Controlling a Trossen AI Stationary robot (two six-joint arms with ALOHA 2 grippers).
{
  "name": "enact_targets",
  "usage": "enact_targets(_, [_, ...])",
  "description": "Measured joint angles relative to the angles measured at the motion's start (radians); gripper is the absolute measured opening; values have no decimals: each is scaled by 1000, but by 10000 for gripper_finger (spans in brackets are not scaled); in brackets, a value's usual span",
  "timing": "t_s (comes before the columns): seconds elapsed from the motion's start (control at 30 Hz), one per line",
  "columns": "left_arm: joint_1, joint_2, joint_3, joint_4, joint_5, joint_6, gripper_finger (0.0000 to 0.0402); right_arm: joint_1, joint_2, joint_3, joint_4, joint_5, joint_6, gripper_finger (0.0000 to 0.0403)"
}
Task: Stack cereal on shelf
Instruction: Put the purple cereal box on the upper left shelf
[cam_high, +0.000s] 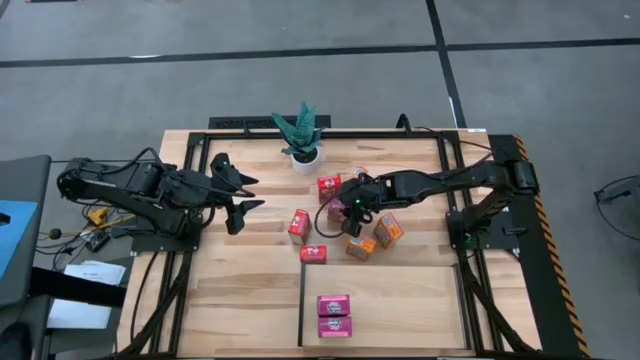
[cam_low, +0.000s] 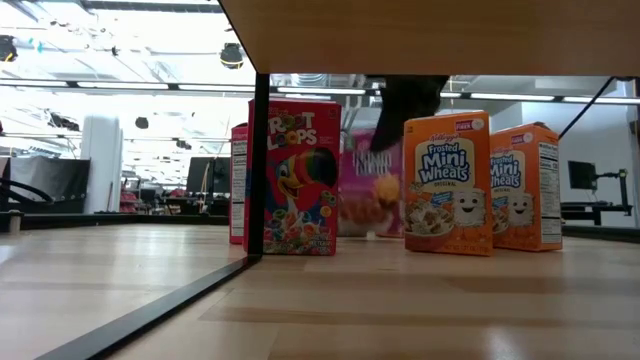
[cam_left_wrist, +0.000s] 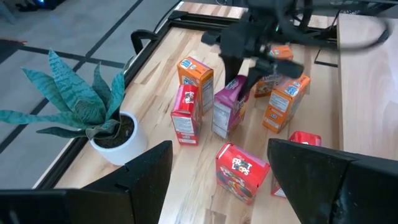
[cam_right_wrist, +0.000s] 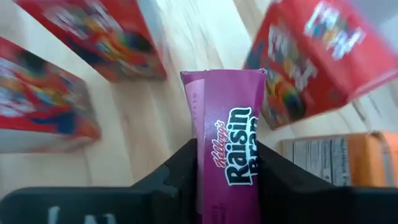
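My right gripper (cam_high: 348, 208) is shut on a magenta cereal box (cam_left_wrist: 229, 107) in the middle of the table. Three red boxes (cam_high: 329, 187) (cam_high: 298, 226) (cam_high: 313, 254) and three orange boxes (cam_high: 388, 229) (cam_high: 361, 247) (cam_high: 360, 172) stand or lie around it on the tabletop. Two more magenta boxes (cam_high: 333, 305) (cam_high: 334, 327) lie on the shelf (cam_high: 410, 310), the light panel with a black border at the near side. My left gripper (cam_high: 240, 197) hangs open above the table's left part, apart from every box. My right gripper pinches the magenta box at its upper end (cam_left_wrist: 236, 84) between its two fingers (cam_right_wrist: 177, 171), one on each broad face, the narrow printed side (cam_right_wrist: 233, 124) facing the wrist camera. The fingers come slanting down from the table's right. The box hangs slightly tilted; whether its bottom is off the table I cannot tell.
A potted green plant (cam_high: 302, 135) stands at the far edge. Red and orange boxes crowd close around the held box. Bare wood lies on the shelf to the right of the two magenta boxes and on the table's near left part.
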Motion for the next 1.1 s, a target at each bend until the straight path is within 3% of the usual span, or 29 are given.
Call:
enact_targets(0.23, [0, 0, 0, 3, 0, -6, 255, 15, -144, 77, -124, 3, 0, 149])
enact_targets(0.5, [0, 0, 0, 1, -3, -61, 255, 161, -224, 269, -312, 7, -8, 141])
enact_targets(0.8, [0, 0, 0, 0, 0, -135, 255, 337, -30, 672, -674, 99, -11, 132])
enact_targets(1.1, [0, 0, 0, 0, 1, -177, 255, 463, 107, 844, -717, 151, 18, 138])
